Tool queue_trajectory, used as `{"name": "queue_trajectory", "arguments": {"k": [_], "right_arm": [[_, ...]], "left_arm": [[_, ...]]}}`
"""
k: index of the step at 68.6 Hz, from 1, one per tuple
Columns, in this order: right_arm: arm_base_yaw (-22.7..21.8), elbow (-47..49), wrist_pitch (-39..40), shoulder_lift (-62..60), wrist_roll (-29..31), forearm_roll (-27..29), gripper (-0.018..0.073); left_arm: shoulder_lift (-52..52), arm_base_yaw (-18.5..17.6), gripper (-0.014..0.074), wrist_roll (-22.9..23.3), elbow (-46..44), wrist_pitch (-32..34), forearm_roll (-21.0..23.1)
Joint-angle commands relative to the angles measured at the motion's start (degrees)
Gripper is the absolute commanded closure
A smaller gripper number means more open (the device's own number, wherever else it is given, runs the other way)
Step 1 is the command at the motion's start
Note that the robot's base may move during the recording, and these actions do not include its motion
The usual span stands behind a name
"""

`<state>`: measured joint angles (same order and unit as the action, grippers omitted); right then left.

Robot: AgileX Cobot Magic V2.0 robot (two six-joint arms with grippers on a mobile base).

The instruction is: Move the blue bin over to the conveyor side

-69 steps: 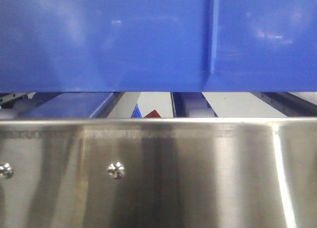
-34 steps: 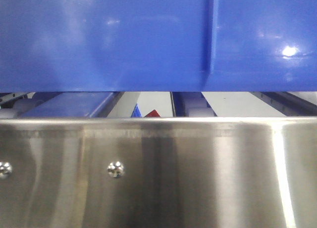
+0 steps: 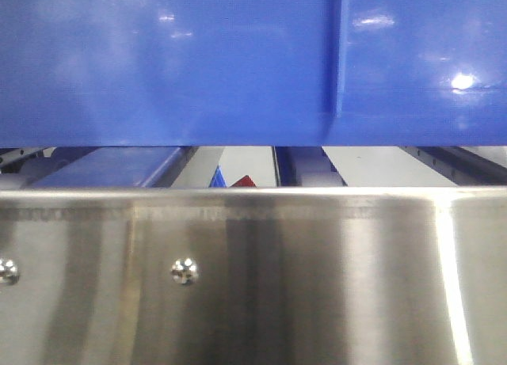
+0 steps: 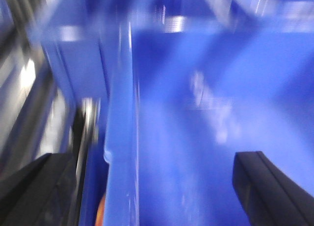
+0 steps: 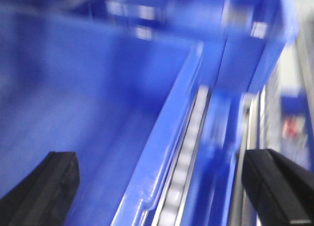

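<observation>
**Caller:** Where is the blue bin?

**Operator:** Its wall fills my front view, above the steel panel. It has barely shifted this past second.

**Caller:** The grippers?

**Operator:** My left gripper and right gripper each straddle a side wall, fingers spread wide, gripping nothing (both wrist views are blurred). I judge the carry hasn't begun.
</observation>
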<state>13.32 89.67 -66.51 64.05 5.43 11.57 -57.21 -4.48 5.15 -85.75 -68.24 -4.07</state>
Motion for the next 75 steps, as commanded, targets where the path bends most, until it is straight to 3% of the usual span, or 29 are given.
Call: {"name": "queue_trajectory", "arguments": {"k": [1, 14, 24, 37, 49, 75], "right_arm": [[0.06, 3.58, -3.45, 2.73, -1.94, -0.15, 0.0000], [0.06, 5.07, -3.45, 5.62, -6.80, -3.58, 0.0000], [0.17, 5.07, -3.45, 6.63, -9.35, -5.67, 0.0000], [6.73, 5.07, -3.45, 9.04, -10.71, -6.41, 0.0000], [10.95, 5.07, -3.45, 12.30, -20.08, -17.78, 0.0000], [10.95, 5.71, -3.45, 18.23, -21.54, -17.89, 0.0000]], "left_arm": [[-3.23, -0.32, 0.0048, -0.23, -3.47, -1.72, -0.12], [-9.13, -0.32, 0.0048, -0.23, -8.50, -1.72, -0.23], [-12.15, -0.32, 0.0048, -0.48, -10.39, -1.72, -3.44], [-14.02, 0.70, 0.0048, -0.58, -10.39, -1.72, -5.04], [-14.65, 0.70, 0.0048, -1.77, -10.39, -1.72, -5.57], [-16.72, 0.70, 0.0048, -1.89, -10.39, -1.72, -6.56]]}}
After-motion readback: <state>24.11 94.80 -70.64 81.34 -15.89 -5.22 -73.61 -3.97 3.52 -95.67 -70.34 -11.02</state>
